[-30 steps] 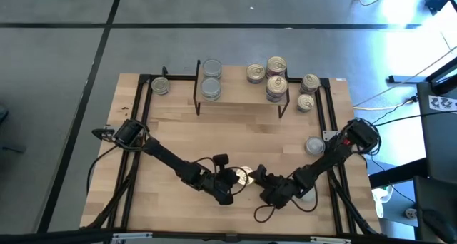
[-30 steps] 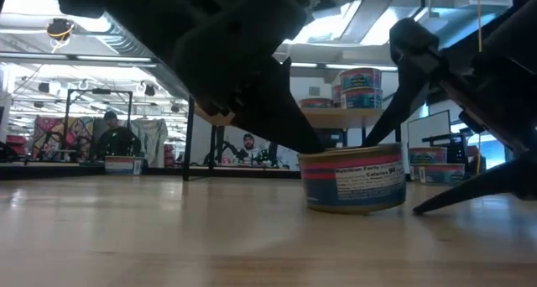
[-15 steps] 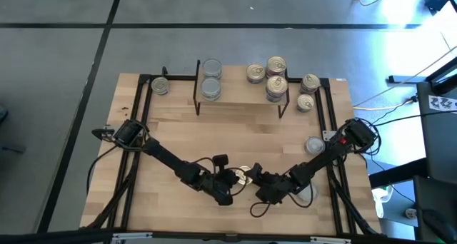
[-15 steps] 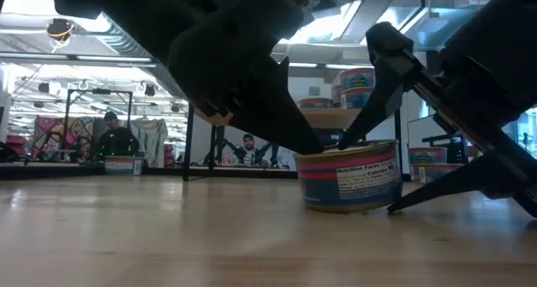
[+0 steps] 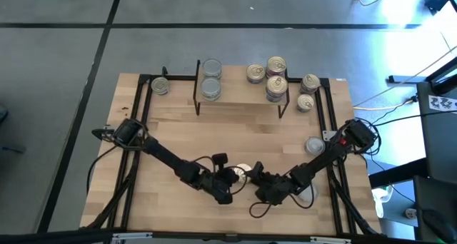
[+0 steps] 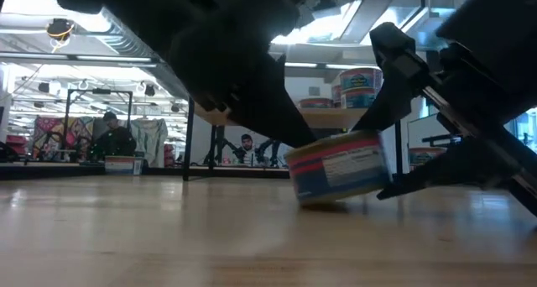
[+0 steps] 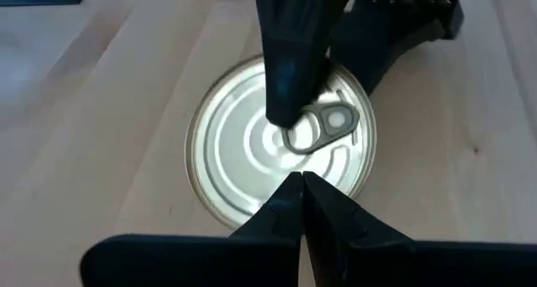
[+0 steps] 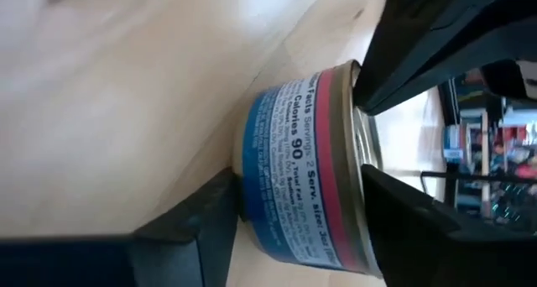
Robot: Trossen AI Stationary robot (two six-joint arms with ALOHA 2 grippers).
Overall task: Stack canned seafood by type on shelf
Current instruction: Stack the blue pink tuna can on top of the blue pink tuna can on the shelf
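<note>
Overhead: wood table w/ 2 dark robot arms meeting near the front edge, centre. Between them sits 1 can (image 5: 244, 174) w/ a pull-ring lid and a blue and red label.

Low view: that can (image 6: 337, 166) is tilted, 1 side of its base lifted off the tabletop (image 6: 168, 237).

Right gripper (image 5: 258, 180) is around the can: in the right wrist view 1 finger (image 8: 193, 228) sits at the can's base and the other over the lid, so the pincer is about a can-height apart and still closing on it. Can label (image 8: 289, 178) reads "Calories 90".

Left gripper (image 5: 232, 178) is just beside the can on its other side. In the left wrist view its own fingers (image 7: 289, 211) are pressed together, tips over the lid's near rim, holding nothing. A dark finger of the other arm lies across the lid by the pull ring (image 7: 323, 127).

Shelf (image 5: 239, 94) at the back of the table: 2 silver-lidded cans (image 5: 211, 78) at its left end, gold-lidded cans (image 5: 271, 76) toward its right end, some stacked. 2 more cans (image 5: 308, 92) just right of the shelf, 1 (image 5: 160, 86) off its left, 2 (image 5: 315, 145) near the right arm.
</note>
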